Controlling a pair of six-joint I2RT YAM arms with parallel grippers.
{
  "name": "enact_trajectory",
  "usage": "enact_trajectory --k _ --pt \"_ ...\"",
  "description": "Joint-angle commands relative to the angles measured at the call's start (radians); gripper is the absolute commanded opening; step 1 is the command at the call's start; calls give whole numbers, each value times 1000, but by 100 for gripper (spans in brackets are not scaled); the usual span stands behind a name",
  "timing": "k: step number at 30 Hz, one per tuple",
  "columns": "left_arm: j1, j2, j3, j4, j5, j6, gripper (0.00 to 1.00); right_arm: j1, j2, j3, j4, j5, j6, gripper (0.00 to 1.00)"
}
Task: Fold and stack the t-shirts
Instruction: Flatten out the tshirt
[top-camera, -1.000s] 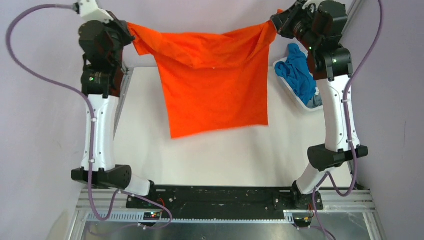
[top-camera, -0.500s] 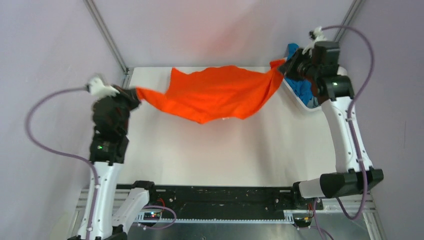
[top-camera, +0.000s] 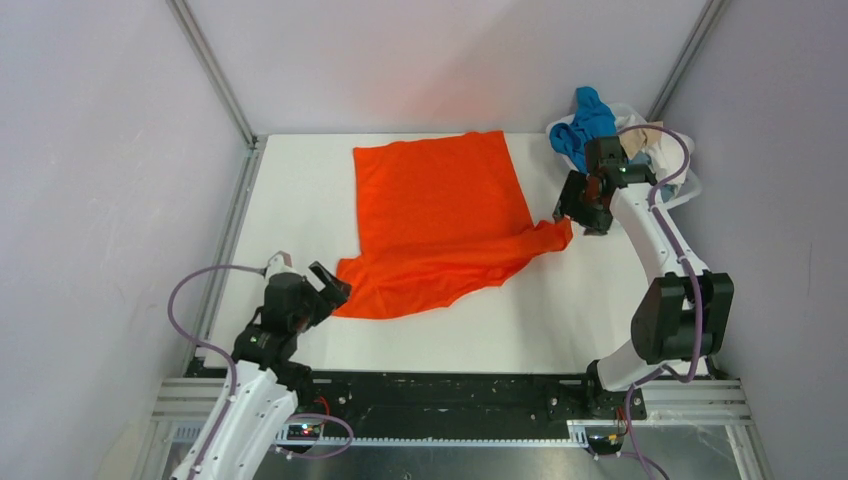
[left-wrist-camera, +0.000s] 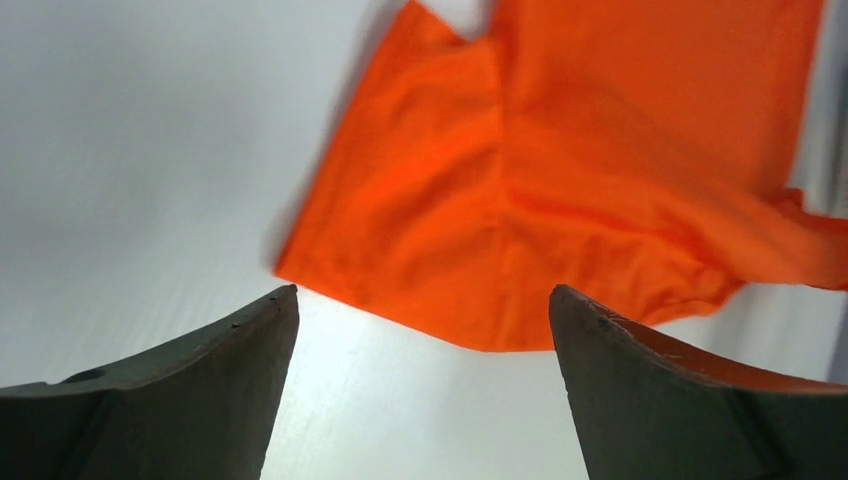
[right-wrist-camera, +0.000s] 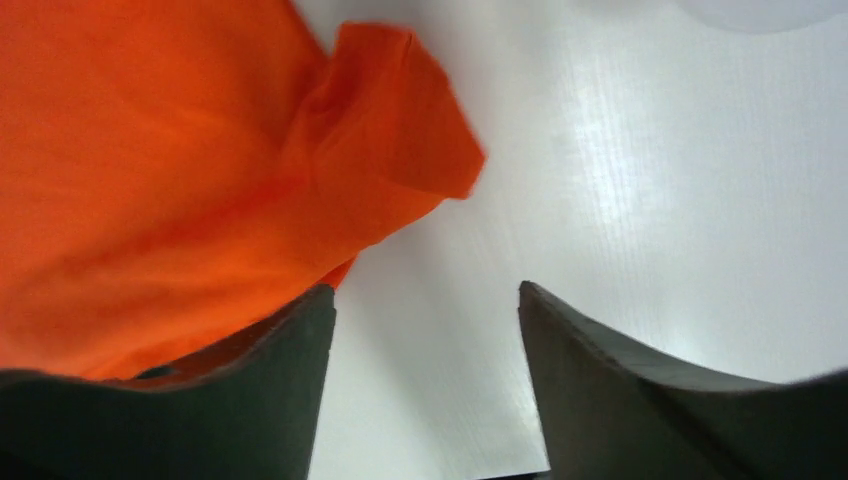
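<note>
At the near left of the table (top-camera: 290, 190), the left arm is folded low; its left gripper (top-camera: 326, 284) stands wide open and empty, just beside one sleeve of the orange t-shirt (top-camera: 440, 210); the shirt lies spread on the table; farther right, the right gripper (top-camera: 574, 212), pointing down, is also open and empty beside the other sleeve; behind it a blue t-shirt (top-camera: 586, 122) lies heaped at the far right corner.
</note>
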Motion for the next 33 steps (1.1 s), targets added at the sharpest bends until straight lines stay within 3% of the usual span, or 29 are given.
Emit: enact_trajectory --k 1,3,6,12,15,17,23,33 --pt "-43 3 159 15 45 8 99 34 -41 73 -53 277 45 90" --pt "-69 48 229 17 16 32 100 74 -78 91 -93 412 76 98" --pt "-80 170 351 59 -13 81 100 142 -154 78 -115 488 109 99" --pt "-85 639 613 186 156 172 100 433 -251 -179 168 243 128 99" --pt "-97 876 698 203 201 194 100 552 -181 -240 270 233 182 99" --pt "-121 966 725 220 206 204 100 564 -116 -243 338 199 199 99" --pt "-217 1081 664 305 175 202 100 503 54 -241 450 120 273 100" --pt "-401 1064 335 491 123 62 100 368 283 -155 523 -51 201 96"
